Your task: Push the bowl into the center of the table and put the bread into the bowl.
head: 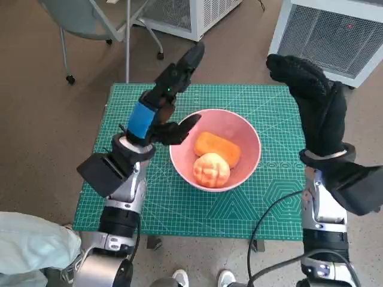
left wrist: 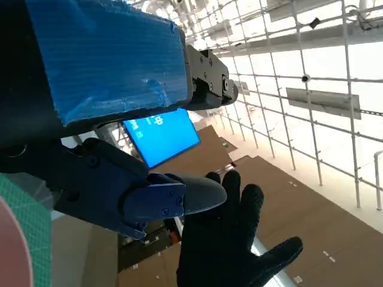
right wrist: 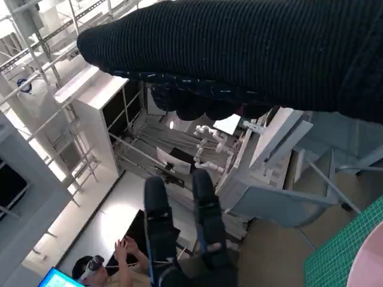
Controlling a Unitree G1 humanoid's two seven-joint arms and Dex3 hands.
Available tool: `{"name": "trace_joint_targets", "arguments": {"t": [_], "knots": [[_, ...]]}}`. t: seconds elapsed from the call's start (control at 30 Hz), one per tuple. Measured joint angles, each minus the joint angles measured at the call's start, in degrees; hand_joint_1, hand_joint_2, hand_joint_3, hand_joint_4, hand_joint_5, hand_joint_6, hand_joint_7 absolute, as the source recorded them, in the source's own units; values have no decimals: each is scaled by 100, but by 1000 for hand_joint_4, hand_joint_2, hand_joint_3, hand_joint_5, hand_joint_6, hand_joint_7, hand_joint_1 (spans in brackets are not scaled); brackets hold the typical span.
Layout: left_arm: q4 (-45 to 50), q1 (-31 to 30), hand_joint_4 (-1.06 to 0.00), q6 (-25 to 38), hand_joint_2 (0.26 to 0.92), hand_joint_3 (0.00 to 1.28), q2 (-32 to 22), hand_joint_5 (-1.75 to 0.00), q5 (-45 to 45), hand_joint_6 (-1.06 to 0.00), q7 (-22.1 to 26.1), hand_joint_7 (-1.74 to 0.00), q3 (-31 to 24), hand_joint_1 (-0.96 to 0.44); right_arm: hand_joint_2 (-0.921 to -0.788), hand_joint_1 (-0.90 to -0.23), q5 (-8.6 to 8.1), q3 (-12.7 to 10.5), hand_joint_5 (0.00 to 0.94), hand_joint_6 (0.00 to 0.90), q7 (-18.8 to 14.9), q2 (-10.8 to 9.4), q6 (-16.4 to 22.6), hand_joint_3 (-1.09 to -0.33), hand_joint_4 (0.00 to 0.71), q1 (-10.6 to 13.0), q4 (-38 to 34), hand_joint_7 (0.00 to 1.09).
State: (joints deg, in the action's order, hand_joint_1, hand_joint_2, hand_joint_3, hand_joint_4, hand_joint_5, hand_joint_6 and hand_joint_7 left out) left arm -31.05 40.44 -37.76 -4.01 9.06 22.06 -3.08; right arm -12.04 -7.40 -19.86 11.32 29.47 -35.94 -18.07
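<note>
A pink bowl point(head: 251, 134) sits near the middle of the green cutting mat point(head: 179, 203). Inside it lie an oblong orange bread point(head: 216, 147) and a round scored bun point(head: 211, 169). My left hand point(head: 161, 104) is raised over the bowl's left side, fingers stretched out and apart, holding nothing. My right hand point(head: 311, 98) is lifted high to the right of the bowl, also holding nothing. The left wrist view shows the blue-taped back point(left wrist: 102, 54), slivers of bowl point(left wrist: 7, 251) and mat, and the spread gloved right hand point(left wrist: 233, 251). In the right wrist view the glove point(right wrist: 239, 54) spans the picture, with the left hand's fingers point(right wrist: 179, 227) beyond.
A chair point(head: 90, 18) and white grilled units point(head: 335, 36) stand on the floor behind the table. A person's pale knee point(head: 30, 245) is at the near left and shoes point(head: 179, 278) by the front edge. A black cable point(head: 269, 215) crosses the mat's near right. A seated person point(right wrist: 114, 263) appears in the right wrist view.
</note>
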Motion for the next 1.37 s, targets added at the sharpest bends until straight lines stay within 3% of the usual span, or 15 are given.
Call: {"name": "trace_joint_targets", "arguments": {"t": [0.77,1.37], "knots": [[18,-238,-131,-88,921,534,-57,-1,-507,-219,-533,-25,14,-645,-921,-703,14,6,2,-1,4,-21,142,-757,149,-118,-310,466],[18,-330,-132,-90,921,528,-153,-1,-479,-216,-549,-28,11,-657,-921,-707,119,40,2,-1,115,-114,150,-758,149,-119,-434,469]]}}
